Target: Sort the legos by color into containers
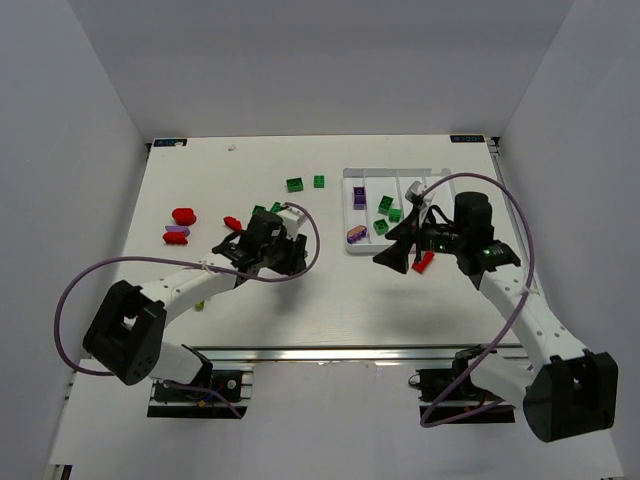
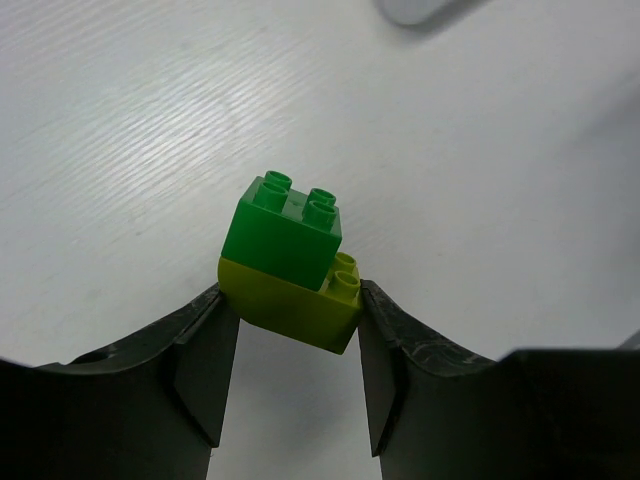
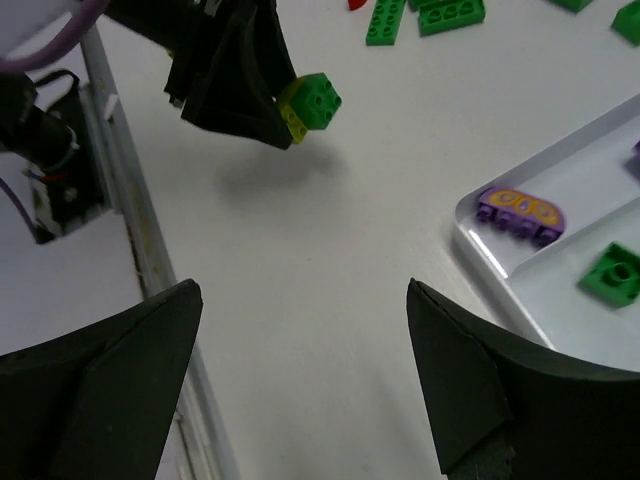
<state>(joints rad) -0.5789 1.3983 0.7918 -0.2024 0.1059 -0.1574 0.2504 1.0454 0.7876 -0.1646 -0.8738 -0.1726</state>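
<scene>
Green-topped brick point(image 2: 285, 240) we are clamping in our left gripper point(image 2: 290, 310); right gripper point(image 3: 303, 290) gaping empty; tray point(image 1: 400, 170) holding few, loose bricks point(image 1: 295, 184) waiting outside.

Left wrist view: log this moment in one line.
left gripper: shut on green-over-yellow-green plastic brick stack, off the table | right gripper: open, empty | white plastic tray: holds purple brick, green brick

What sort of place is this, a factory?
Probably a robotics lab test cell: plain white walls box in a table, two cabled arms are bolted at its edge, working only on toy bricks and a tray.
</scene>
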